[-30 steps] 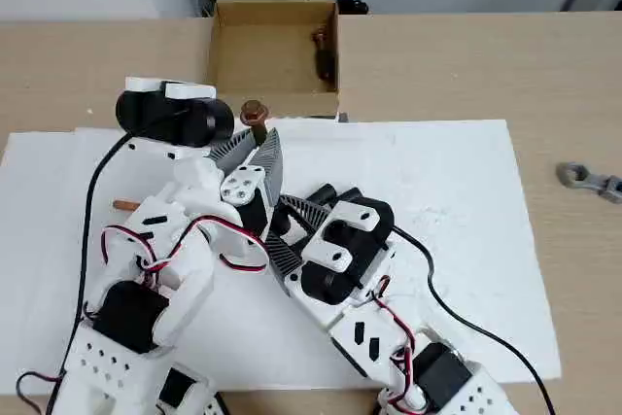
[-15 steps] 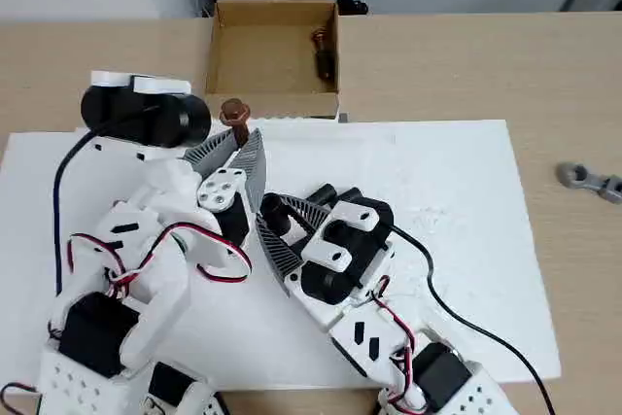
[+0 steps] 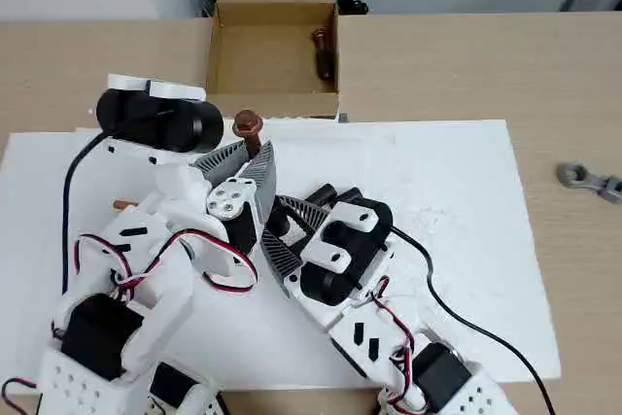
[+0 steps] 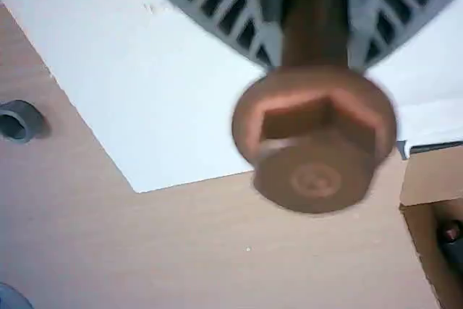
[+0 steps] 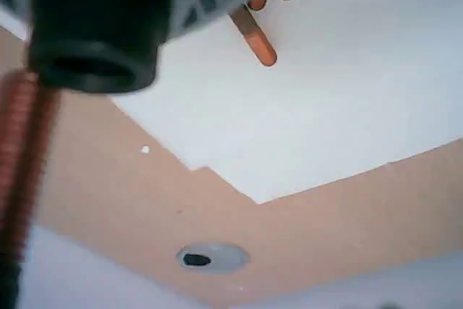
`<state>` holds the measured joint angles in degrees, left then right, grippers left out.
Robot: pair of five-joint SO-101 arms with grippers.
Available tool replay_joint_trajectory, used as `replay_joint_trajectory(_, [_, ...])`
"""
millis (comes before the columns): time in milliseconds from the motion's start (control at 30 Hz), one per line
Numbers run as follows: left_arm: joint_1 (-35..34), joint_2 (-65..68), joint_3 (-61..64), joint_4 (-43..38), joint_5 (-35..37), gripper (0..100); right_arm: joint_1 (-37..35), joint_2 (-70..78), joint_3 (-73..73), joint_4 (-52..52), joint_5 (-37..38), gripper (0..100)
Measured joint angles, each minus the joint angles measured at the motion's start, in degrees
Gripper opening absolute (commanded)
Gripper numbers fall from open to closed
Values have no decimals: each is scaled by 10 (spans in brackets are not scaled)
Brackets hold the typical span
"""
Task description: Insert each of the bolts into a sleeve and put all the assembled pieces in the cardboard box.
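- My left gripper [image 3: 251, 150] is clamped on a copper-coloured bolt [image 3: 247, 125]. The bolt's head points toward the cardboard box [image 3: 262, 60], over the far edge of the white sheet [image 3: 437, 191] on the bench.
- In the last second this arm swung the bolt out to its left, then partway back.
- My right gripper [image 3: 282, 224] grips a black sleeve [image 5: 90, 41] and has barely moved.
- In the right wrist view the bolt's thread lies beside the sleeve's mouth, not inside it, so I judge the line-up unfinished.
- One assembled piece [image 3: 323, 53] lies in the box.
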<state>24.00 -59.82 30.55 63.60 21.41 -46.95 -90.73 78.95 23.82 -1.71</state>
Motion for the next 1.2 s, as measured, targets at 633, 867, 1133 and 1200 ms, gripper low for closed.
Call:
replay_joint_trajectory(633, [3,0,-76,63,4,7,6,0,0,1,5,3])
replay_joint_trajectory(867, [3,0,-76,91,4,7,9,0,0,1,5,3])
replay_joint_trajectory(1133, [46,0,-76,91,4,6,10,2,0,1,5,3])
replay_joint_trajectory(1200, [54,0,-76,91,4,6,10,2,0,1,5,3])
